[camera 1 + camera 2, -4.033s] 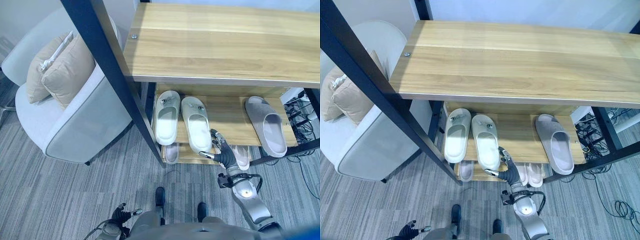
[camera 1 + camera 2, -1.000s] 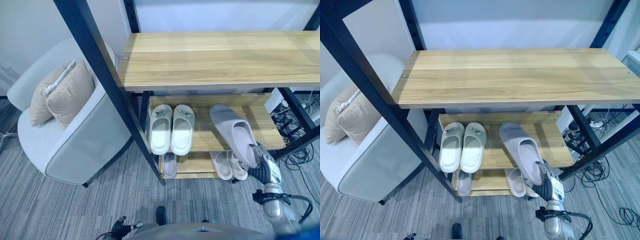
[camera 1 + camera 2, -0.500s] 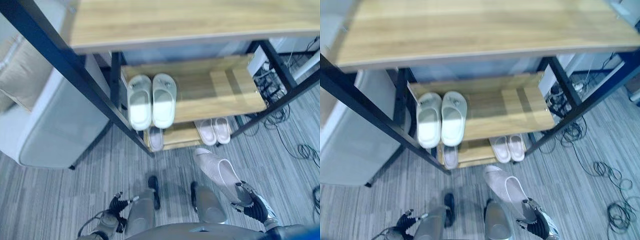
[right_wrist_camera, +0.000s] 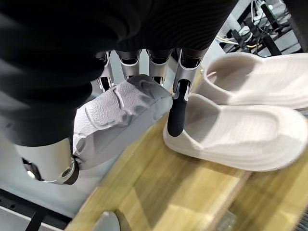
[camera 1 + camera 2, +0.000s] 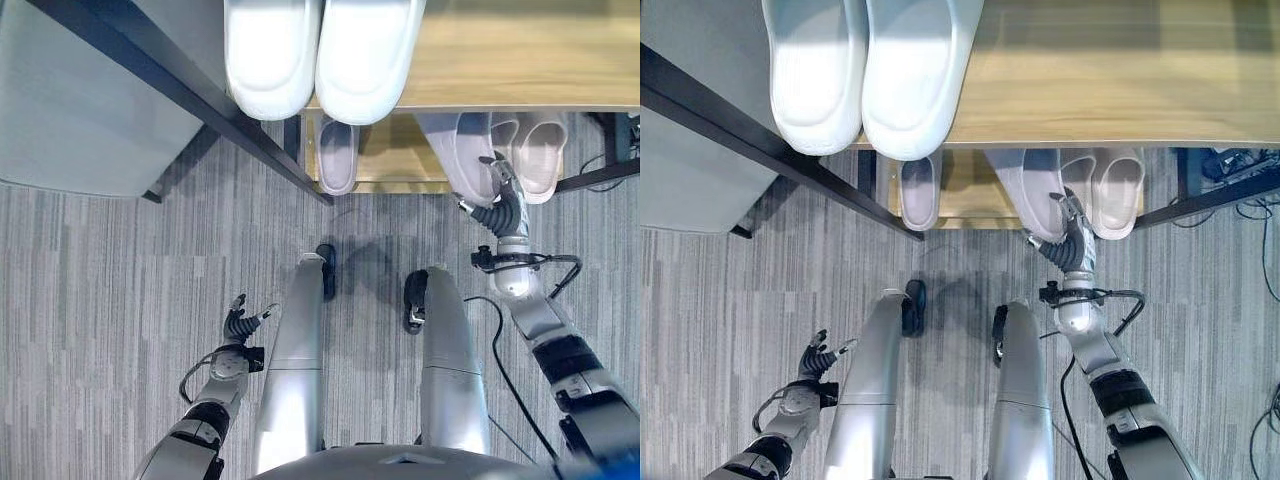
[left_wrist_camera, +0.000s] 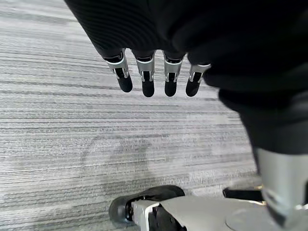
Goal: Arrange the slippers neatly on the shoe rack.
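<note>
Slipper (image 4: 120, 115) clamped in my right robot hand (image 5: 1072, 245) sits at the bottom shelf (image 4: 192, 192) beside the pair (image 4: 240, 115), so I'd slide it straight in (left robot hand (image 5: 240, 322) idle, fingers relaxed).

A grey slipper (image 4: 118, 120) is held in my right hand at the rack's (image 5: 1060, 110) bottom shelf just beside a pale pair (image 4: 240, 120), a small slipper (image 5: 919, 190) lies further along that shelf, and two white slippers (image 5: 865, 70) rest side by side on the shelf above.
</note>
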{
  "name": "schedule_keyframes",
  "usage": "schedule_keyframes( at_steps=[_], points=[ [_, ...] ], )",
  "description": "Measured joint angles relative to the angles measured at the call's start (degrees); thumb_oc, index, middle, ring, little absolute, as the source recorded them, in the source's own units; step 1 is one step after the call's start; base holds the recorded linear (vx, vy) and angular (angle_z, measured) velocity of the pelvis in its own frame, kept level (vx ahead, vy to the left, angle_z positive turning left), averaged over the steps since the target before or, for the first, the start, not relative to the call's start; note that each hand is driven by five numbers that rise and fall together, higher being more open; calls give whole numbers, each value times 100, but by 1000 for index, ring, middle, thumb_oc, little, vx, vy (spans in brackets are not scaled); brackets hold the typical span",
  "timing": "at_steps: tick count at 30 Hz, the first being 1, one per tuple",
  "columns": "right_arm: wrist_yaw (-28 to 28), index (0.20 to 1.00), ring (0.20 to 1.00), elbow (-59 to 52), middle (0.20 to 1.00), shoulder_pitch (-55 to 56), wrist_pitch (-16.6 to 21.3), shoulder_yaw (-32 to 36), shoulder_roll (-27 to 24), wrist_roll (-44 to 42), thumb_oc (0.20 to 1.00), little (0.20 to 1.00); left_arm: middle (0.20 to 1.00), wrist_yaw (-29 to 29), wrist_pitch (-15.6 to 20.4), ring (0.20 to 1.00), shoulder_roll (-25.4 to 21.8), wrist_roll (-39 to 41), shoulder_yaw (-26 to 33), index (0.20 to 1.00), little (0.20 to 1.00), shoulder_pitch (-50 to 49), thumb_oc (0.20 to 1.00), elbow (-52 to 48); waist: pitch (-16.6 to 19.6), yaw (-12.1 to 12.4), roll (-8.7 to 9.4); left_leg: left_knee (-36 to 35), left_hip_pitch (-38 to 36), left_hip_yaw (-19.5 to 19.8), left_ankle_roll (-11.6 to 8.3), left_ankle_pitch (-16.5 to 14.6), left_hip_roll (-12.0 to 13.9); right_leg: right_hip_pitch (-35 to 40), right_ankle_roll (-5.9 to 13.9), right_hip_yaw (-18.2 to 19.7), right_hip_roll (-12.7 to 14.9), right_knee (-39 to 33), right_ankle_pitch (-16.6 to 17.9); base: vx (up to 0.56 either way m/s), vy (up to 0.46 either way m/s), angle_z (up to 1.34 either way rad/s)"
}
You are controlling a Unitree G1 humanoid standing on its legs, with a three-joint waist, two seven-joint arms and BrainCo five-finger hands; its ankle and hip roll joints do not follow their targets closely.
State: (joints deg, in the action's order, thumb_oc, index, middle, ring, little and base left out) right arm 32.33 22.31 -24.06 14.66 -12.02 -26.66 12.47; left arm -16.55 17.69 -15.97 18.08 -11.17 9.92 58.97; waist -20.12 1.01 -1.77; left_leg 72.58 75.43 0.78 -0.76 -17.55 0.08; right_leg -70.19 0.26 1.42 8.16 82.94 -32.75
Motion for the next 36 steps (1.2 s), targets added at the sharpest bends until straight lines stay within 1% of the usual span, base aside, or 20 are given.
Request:
schedule_keyframes(
  at_steps=[4,7,8,10,11,12,13,14,15,16,17,18,19,20,21,23,27,31,34,36],
  points=[
    [103,200,200,-7,200,-376,-93,-49,116,13,200,200,1000,-15,31,1000,17,393,52,1000,1000,34,1000,-39,89,60,-46,800,563,99,-11,-236,-39,-442,18,7,17,796,-352,59,-53,10],
    [145,200,200,-1,200,-300,-200,-104,144,15,200,200,1000,-19,51,1000,135,619,46,1000,1000,-32,1000,-90,278,119,-47,1308,802,164,-104,-426,-114,-606,-25,13,65,1346,-656,82,-79,12],
    [146,200,200,7,200,-329,-285,-253,206,-3,200,200,1000,-22,55,1000,153,761,8,1000,1000,-160,1000,-176,450,151,-59,1608,1005,228,-167,-491,-137,-775,29,5,26,1628,-720,116,-79,-1],
    [146,200,200,2,200,-475,-415,-368,393,-27,200,200,1000,-19,48,1000,206,947,18,1000,1000,-314,1000,-158,618,142,-79,2597,1380,358,-146,-846,-140,-982,-34,17,61,2571,-1211,114,-55,4],
    [143,200,200,2,200,-498,-448,-410,398,-42,200,200,1000,-21,39,1000,231,998,0,1000,1000,-329,1000,-122,682,152,-47,2831,1531,392,-202,-899,-156,-1101,-40,17,80,2836,-1323,99,-43,3],
    [125,200,200,-1,200,-536,-508,-449,400,-39,200,200,1000,-24,36,1000,220,1007,-4,1000,1000,-403,1000,-45,768,185,-26,3104,1675,456,-278,-963,-182,-1232,-21,41,10,3095,-1354,122,-41,-9],
    [122,200,200,-1,200,-548,-520,-440,399,-39,200,200,1000,-31,11,1000,220,1009,6,1000,1000,-459,1000,-11,772,184,-23,3286,1719,480,-260,-1030,-161,-1251,-23,62,2,3268,-1434,98,-31,-3],
    [131,200,200,9,200,-490,-580,-409,398,-45,200,200,1000,-38,-1,1000,213,1011,-1,1000,1000,-481,1000,-26,791,138,7,3388,1769,452,-370,-1078,-158,-1278,43,83,23,3384,-1505,126,-41,-5],
    [110,200,200,6,200,-497,-634,-426,366,-40,200,200,1000,-64,5,1000,184,1011,3,1000,1000,-592,1000,-76,820,140,10,3672,1715,481,-292,-1200,-150,-1302,21,130,-8,3563,-1490,84,-19,-28],
    [108,200,200,2,200,-611,-704,-444,379,-49,200,200,1000,-146,13,1000,130,1010,-13,1000,1000,-743,1000,-163,820,143,-3,4182,1801,508,-362,-1370,-152,-1389,94,150,-17,4032,-1589,102,-16,-40],
    [114,200,200,0,200,-737,-718,-420,373,-50,200,200,1000,-162,9,1000,100,1012,4,1000,1000,-736,1000,-150,820,103,-9,4500,2021,519,-381,-1457,-111,-1562,-14,267,-18,4389,-1683,84,-12,-27],
    [116,200,200,-16,200,-812,-751,-411,381,-54,200,200,1000,-181,4,1000,81,1023,-25,1000,1000,-626,1000,-155,832,92,23,4590,2267,513,-523,-1491,-104,-1820,-14,325,-2,4511,-1682,72,-22,1],
    [39,200,200,-9,200,-940,-777,-490,393,-42,200,200,1000,-208,-6,1000,85,1061,-220,1000,1000,-550,1000,-192,808,-29,-33,5723,2131,610,-233,-1932,-279,-2205,73,479,86,4781,-1639,59,-22,-1],
    [38,200,200,-2,200,-899,-844,-556,406,-47,200,200,1000,-211,-1,1000,94,1060,-220,1000,1000,-574,1000,-275,727,-69,-78,5769,1893,689,-515,-2671,-300,-2255,272,530,62,4919,-1534,53,-19,7],
    [-60,200,200,1,200,-855,-996,-723,423,-65,200,200,1000,-210,-61,1000,115,1063,-216,1000,1000,-617,1000,-269,647,-144,-49,5860,1902,584,-476,-2675,-313,-2236,373,660,-14,5083,-1512,55,-8,14],
    [-167,200,200,165,200,-1159,-1003,-872,427,-235,200,200,1000,-207,-132,1000,112,1066,-211,1000,1000,-602,1000,-236,466,-115,-38,5835,1910,577,-476,-2673,-287,-2310,367,708,-19,5120,-1514,40,-2,11],
    [-324,200,200,759,200,-1755,-1209,-949,541,-439,200,200,1000,-113,-256,1000,114,1062,-209,1000,1000,-705,1000,-78,362,-119,-60,5649,1627,613,-438,-2658,-278,-2064,203,571,9,4971,-1570,8,0,-1],
    [-302,200,200,1987,200,-2744,-1502,-1075,820,-439,200,200,1000,-98,-340,1000,81,1058,-205,1000,1000,-633,1000,106,315,-107,-64,5517,1335,608,-412,-2670,-234,-1740,210,556,6,4790,-1572,1,10,-3],
    [-507,200,200,2670,200,-3456,-1649,-1633,1065,-495,200,200,1000,-71,-388,1000,83,1064,-218,1000,1000,-530,1000,222,314,-16,-65,5514,1332,610,-413,-2670,-242,-1735,216,552,12,4795,-1573,2,5,1],
    [-548,200,200,2667,200,-3455,-1727,-1629,1154,-495,200,200,1000,14,-417,1000,83,1061,-218,1000,1000,-502,1000,247,306,3,-60,5513,1332,603,-411,-2670,-237,-1729,209,553,9,4782,-1568,0,0,0]
  ],
)
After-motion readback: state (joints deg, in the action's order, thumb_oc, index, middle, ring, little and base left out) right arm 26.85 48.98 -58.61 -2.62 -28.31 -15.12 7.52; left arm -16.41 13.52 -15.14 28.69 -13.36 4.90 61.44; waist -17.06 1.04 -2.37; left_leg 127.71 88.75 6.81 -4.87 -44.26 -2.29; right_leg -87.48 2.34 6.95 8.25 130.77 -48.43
